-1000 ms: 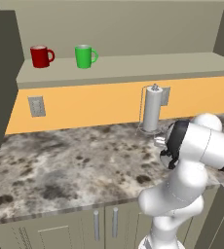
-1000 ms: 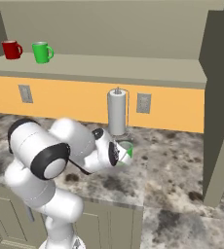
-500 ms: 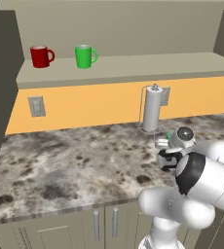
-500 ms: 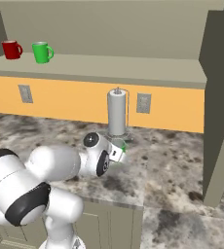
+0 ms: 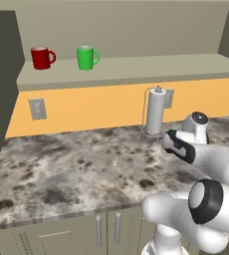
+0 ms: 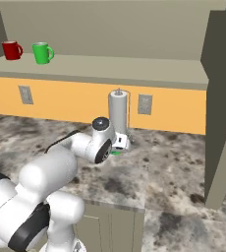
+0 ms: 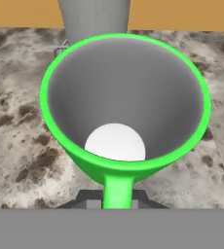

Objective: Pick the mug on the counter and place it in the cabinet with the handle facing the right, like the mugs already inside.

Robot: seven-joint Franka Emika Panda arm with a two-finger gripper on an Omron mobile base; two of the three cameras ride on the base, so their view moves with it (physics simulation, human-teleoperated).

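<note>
The green mug (image 7: pixel 123 97) is tipped with its mouth toward the hand camera, and its handle (image 7: pixel 118 188) points down between the dark fingertips (image 7: pixel 89 197). My gripper (image 7: pixel 118 199) is shut on the mug at the handle. From the base views, the gripper (image 5: pixel 169 138) (image 6: pixel 119 145) hovers just over the mottled counter (image 5: pixel 76 164) (image 6: pixel 174 162) in front of the paper towel roll. Just a sliver of the mug (image 5: pixel 171 133) (image 6: pixel 115 152) peeks out there. The cabinet shelf (image 5: pixel 136 67) (image 6: pixel 110 71) runs above.
On the shelf's left stand a twin green mug (image 5: pixel 86 58) (image 6: pixel 42 52) and a red mug (image 5: pixel 41 58) (image 6: pixel 11 49), handles to the right. A paper towel holder (image 5: pixel 155 112) (image 6: pixel 117 112) (image 7: pixel 94 17) stands right behind the hand. A dark side panel (image 6: pixel 223 98) rises on the right.
The arm's elbow has swung down and around while the hand stayed by the paper towel roll, rising slightly with the mug in it.
</note>
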